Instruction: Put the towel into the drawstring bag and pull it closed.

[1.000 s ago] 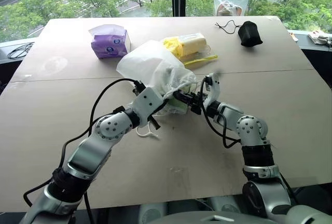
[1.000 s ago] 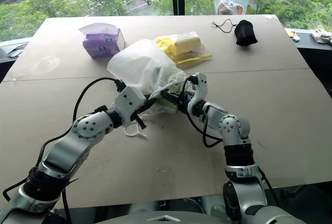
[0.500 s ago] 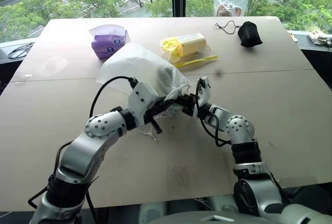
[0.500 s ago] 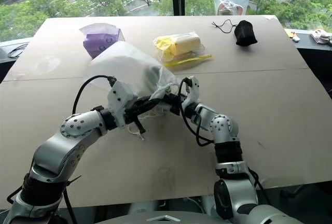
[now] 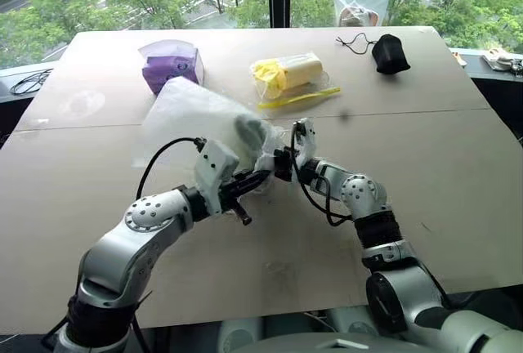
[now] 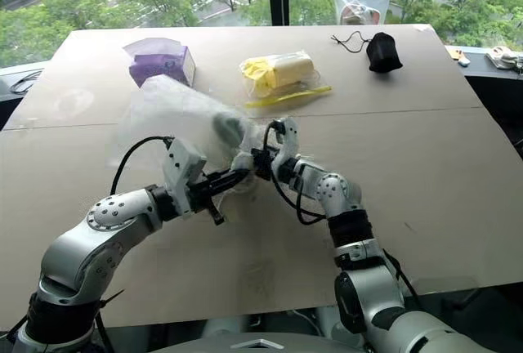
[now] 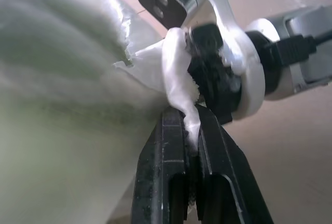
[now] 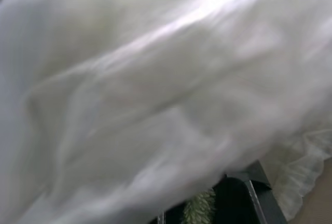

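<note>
bag [image 5: 196, 112]: lifted off the table [image 5: 458, 173], body swung over toward the left side vs 1 s back; mouth gathered between the 2 grippers, mid-table.
towel [image 5: 250, 131]: seen as a grey-green lump through the thin fabric near the mouth, so inside the bag; green terry also visible past the right fingers in the right wrist view.
left gripper [image 7: 191, 130]: clamped tight on a strip of white cloth at the mouth, either rim or cord, can't tell which; same grip as 1 s ago, wrist rolled since.
right gripper [image 5: 282, 161]: was wide open 1 s ago, now pinched down at the mouth, nose against the fabric; what sits between the fingers is hidden, possibly towel or rim, can't tell.
change: right fingers snapped closed and hand shifted toward the left gripper; bag tipped over with it.
meaning: insertion looks done or nearly so; closing step not yet done, mouth bunched but not cinched.
next: probably find the cord and pull it away from the mouth while the other hand holds the rim.
risk: towel sits close to the mouth, could slip out if the bag tips further.
clutter: purple pack [image 5: 172, 67], yellow pack [image 5: 292, 73], black pouch [image 5: 390, 53], the last two well apart from the bag, the purple one right at its far edge, untouched.
</note>
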Controlling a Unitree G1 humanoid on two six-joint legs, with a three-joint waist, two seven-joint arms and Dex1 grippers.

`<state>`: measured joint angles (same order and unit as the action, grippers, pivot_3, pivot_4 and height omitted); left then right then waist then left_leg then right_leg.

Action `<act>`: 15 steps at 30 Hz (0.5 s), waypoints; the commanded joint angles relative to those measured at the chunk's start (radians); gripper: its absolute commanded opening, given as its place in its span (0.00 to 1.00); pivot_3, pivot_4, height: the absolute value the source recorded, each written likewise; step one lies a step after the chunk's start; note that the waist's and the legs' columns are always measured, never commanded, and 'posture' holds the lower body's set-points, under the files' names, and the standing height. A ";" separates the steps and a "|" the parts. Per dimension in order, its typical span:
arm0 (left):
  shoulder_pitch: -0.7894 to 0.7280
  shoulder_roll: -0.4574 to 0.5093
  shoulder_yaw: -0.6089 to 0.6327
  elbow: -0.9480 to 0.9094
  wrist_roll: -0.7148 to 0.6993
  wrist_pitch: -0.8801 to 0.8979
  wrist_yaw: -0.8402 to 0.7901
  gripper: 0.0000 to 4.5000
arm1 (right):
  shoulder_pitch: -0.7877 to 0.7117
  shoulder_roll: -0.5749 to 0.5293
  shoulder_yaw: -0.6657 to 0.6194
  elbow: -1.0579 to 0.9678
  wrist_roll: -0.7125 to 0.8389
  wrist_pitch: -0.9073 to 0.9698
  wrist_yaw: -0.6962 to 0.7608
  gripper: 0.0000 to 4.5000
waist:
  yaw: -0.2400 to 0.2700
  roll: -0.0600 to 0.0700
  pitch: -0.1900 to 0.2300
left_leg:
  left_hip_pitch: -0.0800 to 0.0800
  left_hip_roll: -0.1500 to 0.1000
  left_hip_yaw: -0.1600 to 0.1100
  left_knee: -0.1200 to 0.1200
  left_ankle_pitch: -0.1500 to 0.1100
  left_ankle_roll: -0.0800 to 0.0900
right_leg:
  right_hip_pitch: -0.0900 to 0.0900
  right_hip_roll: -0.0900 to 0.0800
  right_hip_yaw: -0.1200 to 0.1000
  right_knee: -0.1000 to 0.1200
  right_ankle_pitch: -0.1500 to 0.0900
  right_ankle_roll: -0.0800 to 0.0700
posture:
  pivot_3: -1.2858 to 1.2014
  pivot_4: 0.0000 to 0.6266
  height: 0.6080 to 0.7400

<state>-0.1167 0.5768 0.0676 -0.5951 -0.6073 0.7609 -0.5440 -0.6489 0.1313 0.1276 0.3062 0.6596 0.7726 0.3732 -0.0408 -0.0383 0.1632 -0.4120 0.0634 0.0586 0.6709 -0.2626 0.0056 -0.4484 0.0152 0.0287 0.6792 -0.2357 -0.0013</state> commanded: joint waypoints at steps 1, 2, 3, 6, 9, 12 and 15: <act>-0.031 -0.023 0.088 -0.042 -0.167 0.060 0.001 0.00 | -0.013 -0.013 0.059 0.010 -0.130 -0.081 0.000 0.01 | 0.003 0.000 0.000 | -0.001 -0.001 -0.001 0.000 0.000 0.000 | 0.000 0.000 -0.001 0.000 0.000 0.000 | 0.52 0.24 1.00; -0.028 -0.021 0.106 -0.045 -0.203 0.084 0.001 0.00 | -0.015 -0.014 0.065 0.024 -0.157 -0.104 -0.001 0.01 | 0.003 0.000 0.000 | -0.001 -0.001 -0.001 0.001 0.000 0.000 | 0.000 0.000 -0.001 0.000 0.000 0.000 | 0.52 0.24 1.00; -0.025 -0.019 0.121 -0.047 -0.231 0.104 0.003 0.00 | -0.016 -0.012 0.064 0.033 -0.174 -0.119 -0.001 0.01 | 0.002 0.000 0.000 | -0.002 -0.001 -0.001 0.002 0.000 0.000 | 0.000 -0.001 -0.001 0.000 0.000 0.000 | 0.52 0.24 1.00; -0.018 -0.008 0.161 -0.043 -0.293 0.147 0.014 0.00 | -0.023 0.002 0.037 0.053 -0.195 -0.139 -0.005 0.01 | 0.002 0.000 0.000 | -0.002 -0.001 -0.002 0.002 0.000 0.000 | 0.000 -0.001 -0.001 0.000 0.000 0.000 | 0.52 0.24 1.00; -0.016 0.000 0.200 -0.027 -0.344 0.176 0.035 0.00 | -0.024 0.009 0.024 0.052 -0.209 -0.143 -0.004 0.01 | 0.002 0.000 0.000 | -0.001 -0.001 -0.002 0.002 0.000 0.000 | 0.000 -0.001 -0.002 0.000 0.000 0.000 | 0.52 0.24 1.00; -0.013 0.017 0.217 -0.014 -0.368 0.186 0.042 0.00 | -0.022 0.017 0.009 0.044 -0.210 -0.140 -0.006 0.01 | 0.002 0.000 0.000 | -0.001 -0.001 -0.003 0.002 0.000 0.000 | 0.001 -0.002 -0.002 0.000 0.000 0.000 | 0.52 0.24 1.00; -0.011 0.039 0.204 -0.014 -0.360 0.181 0.034 0.00 | -0.020 0.035 -0.020 0.020 -0.167 -0.118 0.008 0.01 | 0.003 -0.001 0.000 | -0.001 -0.001 -0.003 0.002 0.000 0.000 | 0.001 -0.001 -0.003 0.000 0.000 0.000 | 0.52 0.24 1.00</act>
<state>-0.1188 0.6057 0.2652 -0.5859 -0.9446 0.9519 -0.4978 -0.6644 0.1322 0.1401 0.3507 0.4737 0.6416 0.3779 -0.0381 -0.0388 0.1628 -0.4132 0.0619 0.0555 0.6731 -0.2626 0.0055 -0.4475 0.0141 0.0260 0.6795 -0.2356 -0.0013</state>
